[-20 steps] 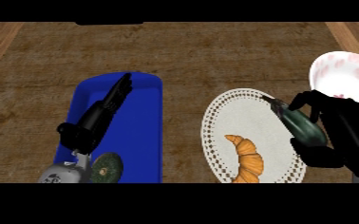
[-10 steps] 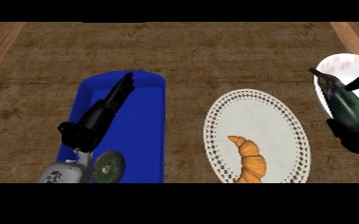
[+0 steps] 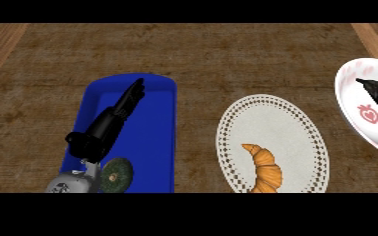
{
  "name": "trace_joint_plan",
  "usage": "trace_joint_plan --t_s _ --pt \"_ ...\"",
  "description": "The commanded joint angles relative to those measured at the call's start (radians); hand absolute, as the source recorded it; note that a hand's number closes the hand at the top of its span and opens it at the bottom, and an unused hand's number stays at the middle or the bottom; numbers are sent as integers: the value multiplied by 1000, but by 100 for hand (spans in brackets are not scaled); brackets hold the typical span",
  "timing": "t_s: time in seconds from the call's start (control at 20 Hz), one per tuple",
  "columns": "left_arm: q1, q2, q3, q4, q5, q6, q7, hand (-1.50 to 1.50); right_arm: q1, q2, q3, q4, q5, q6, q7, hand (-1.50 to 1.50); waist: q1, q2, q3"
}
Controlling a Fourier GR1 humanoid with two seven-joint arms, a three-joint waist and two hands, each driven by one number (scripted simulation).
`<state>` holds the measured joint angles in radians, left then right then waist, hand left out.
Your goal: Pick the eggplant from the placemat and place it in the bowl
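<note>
Right hand (image 3: 368, 89) farther right, barely visible, seemingly over the bowl (image 3: 351, 105).

Left hand (image 3: 100, 134) over blue tray (image 3: 159, 130), croissant (image 3: 266, 170) on placemat (image 3: 295, 125) — bowl (image 3: 351, 97) beside

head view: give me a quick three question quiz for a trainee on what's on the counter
1. True or false: the croissant lies on the blue tray.
2. Fill in: the bowl shows at the view's ___ edge.
3. The left hand is over: A) the croissant B) the blue tray C) the bowl
Key: 1 false, it lies on the placemat; 2 right; 3 B.
</note>
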<state>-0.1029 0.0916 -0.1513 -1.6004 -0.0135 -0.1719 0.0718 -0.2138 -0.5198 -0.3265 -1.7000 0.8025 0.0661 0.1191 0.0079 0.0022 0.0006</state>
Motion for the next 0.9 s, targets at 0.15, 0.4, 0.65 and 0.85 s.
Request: trace_joint_plan --t_s 0.15,0.4,0.65,0.85 --pt "-5 -1 6 -29 7 -4 35 0 -77 -83 18 352 48 41 -87 150 15 3 0" --pt "-17 -25 -23 -12 -7 -5 26 0 -183 -96 -37 583 -93 218 -94 -150 22 5 1" --pt "-17 9 34 -15 9 -18 20 0 -237 -130 -59 723 -137 178 -328 -150 4 0 0" --pt "-7 -2 21 38 -14 -21 -34 0 -363 -155 -115 859 -161 109 -359 -150 8 2 0"
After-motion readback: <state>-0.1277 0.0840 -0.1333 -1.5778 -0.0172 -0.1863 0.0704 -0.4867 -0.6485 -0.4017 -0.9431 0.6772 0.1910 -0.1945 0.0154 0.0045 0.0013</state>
